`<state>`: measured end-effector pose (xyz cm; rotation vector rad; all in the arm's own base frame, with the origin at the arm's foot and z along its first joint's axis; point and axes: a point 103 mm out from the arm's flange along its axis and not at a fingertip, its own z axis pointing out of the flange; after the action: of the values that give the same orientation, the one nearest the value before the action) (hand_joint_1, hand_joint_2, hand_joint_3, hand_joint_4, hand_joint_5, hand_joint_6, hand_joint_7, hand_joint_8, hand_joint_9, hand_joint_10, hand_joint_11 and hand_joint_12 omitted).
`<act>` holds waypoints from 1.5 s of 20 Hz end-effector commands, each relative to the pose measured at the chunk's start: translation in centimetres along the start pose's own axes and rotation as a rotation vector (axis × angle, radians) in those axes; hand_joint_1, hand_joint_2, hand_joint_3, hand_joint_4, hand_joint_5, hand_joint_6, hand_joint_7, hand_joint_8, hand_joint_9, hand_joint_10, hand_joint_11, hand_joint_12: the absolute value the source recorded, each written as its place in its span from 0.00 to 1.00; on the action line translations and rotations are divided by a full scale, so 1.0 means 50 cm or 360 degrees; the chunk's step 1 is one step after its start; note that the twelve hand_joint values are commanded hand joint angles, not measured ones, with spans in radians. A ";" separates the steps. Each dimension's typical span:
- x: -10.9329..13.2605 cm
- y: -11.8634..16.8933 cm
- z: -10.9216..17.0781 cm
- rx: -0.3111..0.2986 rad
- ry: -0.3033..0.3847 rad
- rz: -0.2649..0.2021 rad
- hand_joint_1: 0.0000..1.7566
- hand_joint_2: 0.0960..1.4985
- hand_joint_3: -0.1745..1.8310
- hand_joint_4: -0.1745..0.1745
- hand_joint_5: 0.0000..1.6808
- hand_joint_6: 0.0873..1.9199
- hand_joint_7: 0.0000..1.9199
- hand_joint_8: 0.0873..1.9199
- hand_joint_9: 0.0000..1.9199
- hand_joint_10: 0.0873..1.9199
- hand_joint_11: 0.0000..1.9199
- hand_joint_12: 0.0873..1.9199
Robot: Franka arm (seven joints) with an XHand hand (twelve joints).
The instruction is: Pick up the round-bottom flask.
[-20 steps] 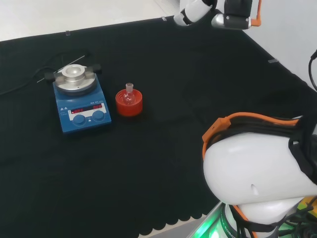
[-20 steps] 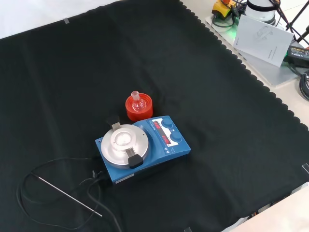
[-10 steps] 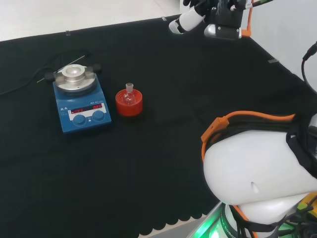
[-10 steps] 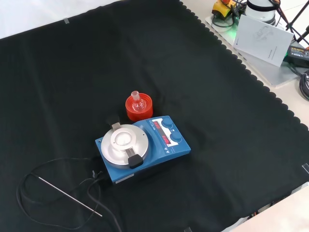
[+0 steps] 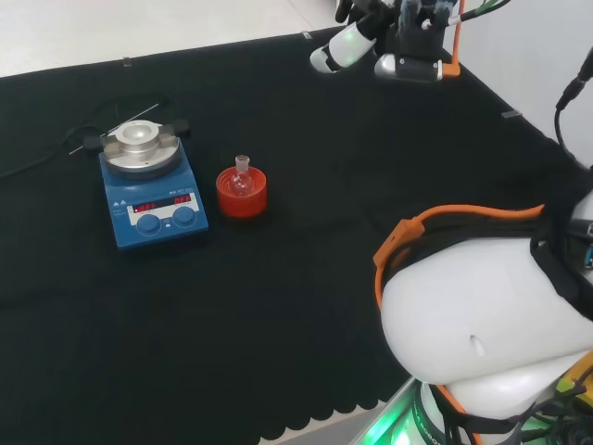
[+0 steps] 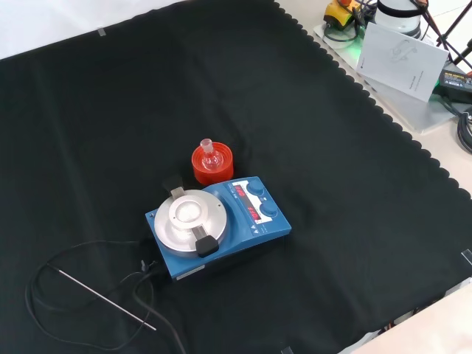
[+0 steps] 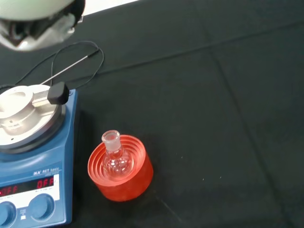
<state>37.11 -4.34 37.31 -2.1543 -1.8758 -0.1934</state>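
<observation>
My black and white hand [image 5: 357, 37] hangs high at the far edge of the black cloth [image 5: 306, 278] in the head view, up near the top of that view and well apart from everything standing on the bench. I see a white finger reaching out to the left there, but I cannot tell whether my fingers are straight or curled. A blurred white part of my hand [image 7: 40, 21] shows in the wrist view.

The small clear glass round-bottom flask [image 7: 115, 159] sits upright, neck up, in the ribbed red ring stand [image 7: 121, 175]. In the head view the flask [image 5: 242, 178] and its stand [image 5: 242, 192] are just to the right of the blue stirrer hotplate with its round silver top [image 5: 151, 182], near it but not touching. In the front view the flask [image 6: 209, 155] in its stand [image 6: 212, 166] is just behind the hotplate [image 6: 217, 225]. A thin metal probe on a black cable [image 6: 103, 299] lies on the cloth in front of the hotplate and to its left in that view.
</observation>
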 end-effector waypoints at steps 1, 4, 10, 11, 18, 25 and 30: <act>0.023 0.027 0.036 0.0041 0.0035 -0.0045 0.49 0.19 0.52 0.00 0.16 0.47 0.40 0.51 0.49 0.46 0.43 0.66; 0.037 0.037 0.045 0.0053 0.0044 -0.0070 0.49 0.19 0.52 0.00 0.16 0.47 0.40 0.51 0.50 0.46 0.44 0.66; 0.047 0.054 0.069 0.0091 0.0065 -0.0116 0.49 0.19 0.52 0.00 0.16 0.47 0.40 0.51 0.49 0.46 0.44 0.66; 0.046 0.057 0.074 0.0098 0.0065 -0.0122 0.49 0.19 0.52 0.00 0.16 0.47 0.40 0.51 0.49 0.46 0.44 0.66; 0.039 0.075 0.099 0.0137 0.0083 -0.0144 0.50 0.19 0.52 0.00 0.16 0.48 0.41 0.51 0.50 0.46 0.44 0.66; 0.067 0.095 0.134 0.0187 0.0096 -0.0200 0.50 0.19 0.52 0.00 0.16 0.48 0.41 0.51 0.50 0.46 0.44 0.66; 0.082 0.114 0.154 0.0206 0.0117 -0.0224 0.50 0.20 0.52 0.00 0.16 0.48 0.41 0.51 0.50 0.47 0.44 0.66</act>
<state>41.81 0.11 30.97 -1.9370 -1.9293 -0.1590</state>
